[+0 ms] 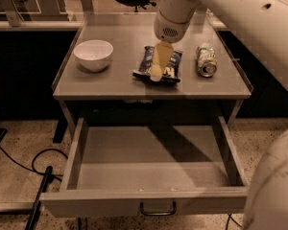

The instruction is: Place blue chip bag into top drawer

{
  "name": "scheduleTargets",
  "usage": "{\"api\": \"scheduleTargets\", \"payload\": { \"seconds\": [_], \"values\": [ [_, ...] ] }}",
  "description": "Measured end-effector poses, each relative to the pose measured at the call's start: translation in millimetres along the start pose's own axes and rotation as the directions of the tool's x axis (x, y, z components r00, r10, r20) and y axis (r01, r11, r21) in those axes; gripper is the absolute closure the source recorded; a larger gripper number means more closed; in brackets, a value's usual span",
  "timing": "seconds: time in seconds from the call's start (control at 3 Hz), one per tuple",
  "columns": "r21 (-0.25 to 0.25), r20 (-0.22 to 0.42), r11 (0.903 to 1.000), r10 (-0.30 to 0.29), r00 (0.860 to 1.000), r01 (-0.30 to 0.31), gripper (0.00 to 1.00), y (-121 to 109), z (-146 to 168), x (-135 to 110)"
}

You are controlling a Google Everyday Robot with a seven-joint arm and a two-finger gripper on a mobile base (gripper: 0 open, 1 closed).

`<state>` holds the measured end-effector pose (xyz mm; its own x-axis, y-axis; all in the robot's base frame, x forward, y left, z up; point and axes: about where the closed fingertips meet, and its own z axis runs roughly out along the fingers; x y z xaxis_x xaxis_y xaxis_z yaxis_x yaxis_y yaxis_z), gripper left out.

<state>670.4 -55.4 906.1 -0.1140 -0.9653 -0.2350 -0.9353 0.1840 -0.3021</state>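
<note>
The blue chip bag (172, 65) lies flat on the tabletop (110, 85), in the middle, between a bowl and a can. My gripper (157, 70) hangs from the white arm (175, 11) and reaches down above the middle of the bag, covering part of it. The top drawer (110, 202) is pulled wide open below the tabletop. Its grey inside (149, 157) holds nothing, and its dark wire handle (157, 209) is at the front centre.
A white bowl (93, 54) stands on the left of the tabletop. A green-and-silver drink can (206, 60) lies on its side at the right. Black cables (38, 176) run over the speckled floor at the left. More of the white arm fills the right edge.
</note>
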Motion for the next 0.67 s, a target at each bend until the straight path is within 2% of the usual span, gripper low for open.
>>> {"api": "scheduleTargets", "payload": {
  "seconds": [0.33, 0.67],
  "values": [
    [-0.055, -0.004, 0.9982, 0.022, 1.000, -0.022, 0.00, 1.7, 33.4, 1.8],
    [-0.079, -0.016, 0.9964, 0.028, 0.999, -0.029, 0.00, -2.8, 55.8, 4.6]
  ]
}}
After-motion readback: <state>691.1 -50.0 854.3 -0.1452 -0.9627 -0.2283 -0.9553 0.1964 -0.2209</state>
